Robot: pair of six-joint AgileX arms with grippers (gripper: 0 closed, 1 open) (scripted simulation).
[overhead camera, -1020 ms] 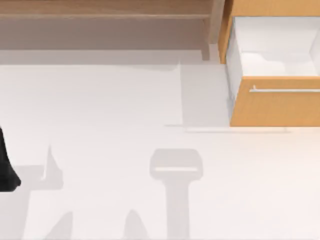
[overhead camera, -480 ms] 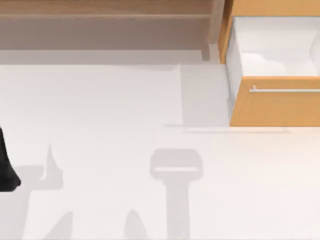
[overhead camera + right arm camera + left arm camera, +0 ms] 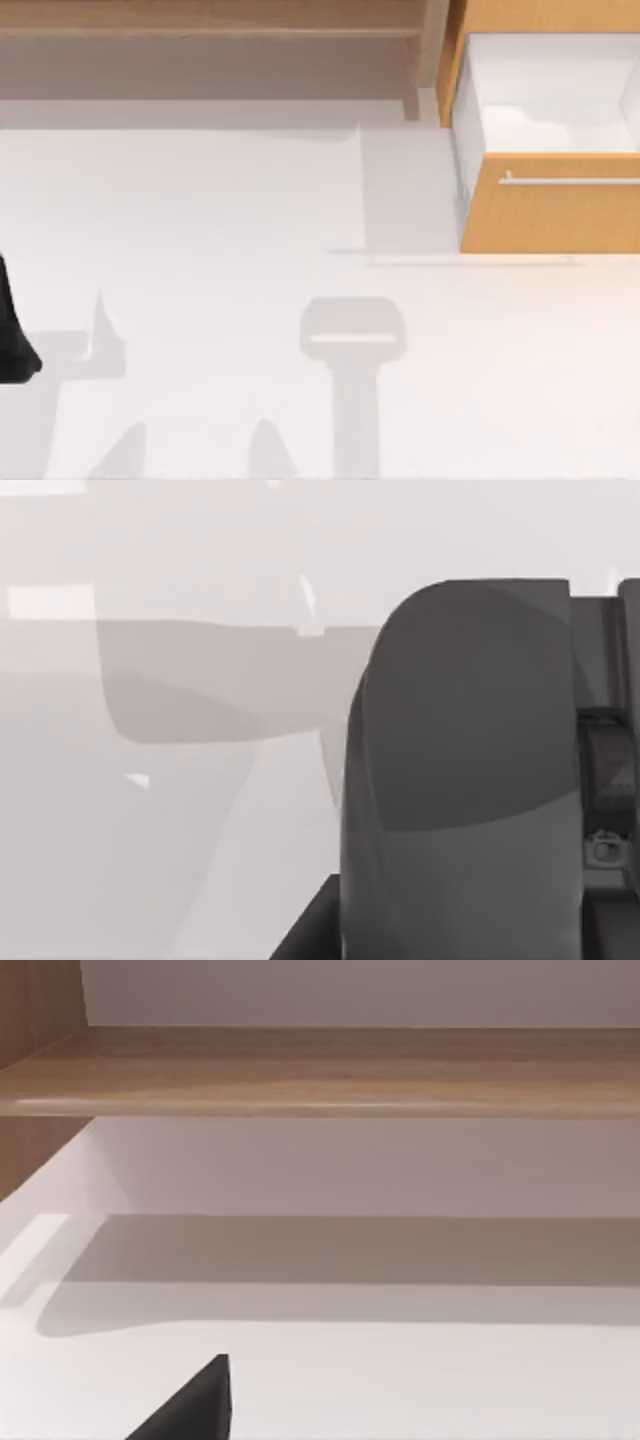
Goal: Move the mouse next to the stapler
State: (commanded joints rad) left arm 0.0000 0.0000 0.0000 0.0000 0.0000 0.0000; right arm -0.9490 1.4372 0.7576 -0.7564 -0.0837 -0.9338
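The mouse and the stapler are out of view. At the left edge of the top view, a black part of my left arm (image 3: pixel 14 340) stands over the white table (image 3: pixel 220 220). A black wedge of my left gripper (image 3: pixel 195 1410) pokes into the left wrist view, facing the wooden shelf (image 3: pixel 330 1070). Close in the right wrist view stands a large dark grey rounded body (image 3: pixel 460 780) with grey mechanism beside it. I cannot tell whether it is part of my right arm or something held.
An orange wooden drawer (image 3: pixel 555 215) stands pulled open at the back right, with a silver handle (image 3: pixel 570 181) and a white inside (image 3: pixel 550 95). A wooden shelf (image 3: pixel 210 20) runs along the back. Arm shadows lie on the table's middle and front left.
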